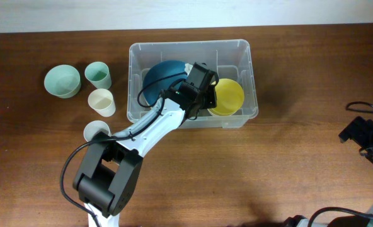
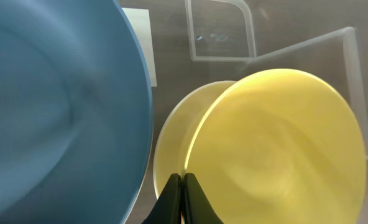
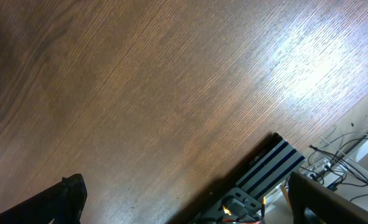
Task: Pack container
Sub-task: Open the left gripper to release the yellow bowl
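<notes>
The container (image 1: 189, 44), a clear plastic bin, stands at the middle back of the table. Inside it a blue bowl (image 1: 158, 75) leans on the left and a yellow bowl (image 1: 229, 96) stands tilted on the right. My left gripper (image 1: 207, 99) reaches into the bin between them. In the left wrist view the left gripper (image 2: 181, 177) is shut, its tips pressed together right at the near rim of the yellow bowl (image 2: 283, 143). The blue bowl (image 2: 53, 112) fills the left side. My right gripper (image 3: 199, 202) is open over bare table, nothing between its fingers.
Left of the bin stand a green bowl (image 1: 62, 81), a green cup (image 1: 98, 74), a cream cup (image 1: 101, 101) and a white cup (image 1: 96, 131). The right arm (image 1: 363, 132) sits at the table's right edge, near a metal rail (image 3: 268, 168) and cables.
</notes>
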